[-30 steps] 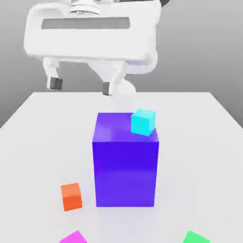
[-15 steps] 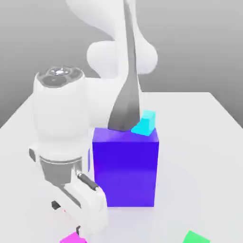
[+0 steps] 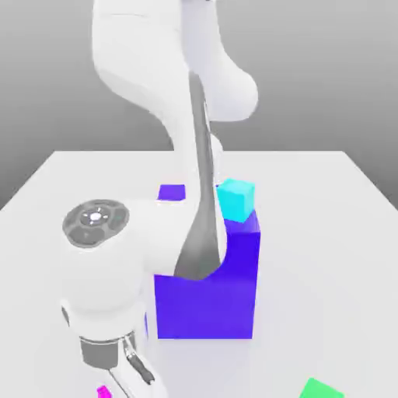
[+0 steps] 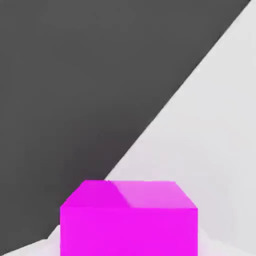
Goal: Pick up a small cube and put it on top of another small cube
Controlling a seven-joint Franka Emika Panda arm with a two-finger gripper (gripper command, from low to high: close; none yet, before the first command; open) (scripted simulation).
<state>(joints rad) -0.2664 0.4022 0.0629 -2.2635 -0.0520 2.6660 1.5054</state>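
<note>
The small magenta cube (image 4: pixel 129 220) sits square and very close in front of the hand camera, resting on the white table. In the exterior view just a sliver of this magenta cube (image 3: pixel 102 391) peeks out at the bottom edge, left of my gripper (image 3: pixel 124 382), which reaches down onto it and is shut on it. The small green cube (image 3: pixel 320 389) lies on the table at the exterior view's bottom right, well apart from the gripper. My arm hides most of the front left of the table.
A tall purple-blue block (image 3: pixel 225 291) stands mid-table, right beside my arm, with a small cyan cube (image 3: pixel 235 199) on its far right top corner. The white table (image 3: pixel 326 233) spreads out on the exterior view's right.
The hand has come from high at the back down to the front left, onto the magenta cube. Its fingers, open a second ago, have shut.
</note>
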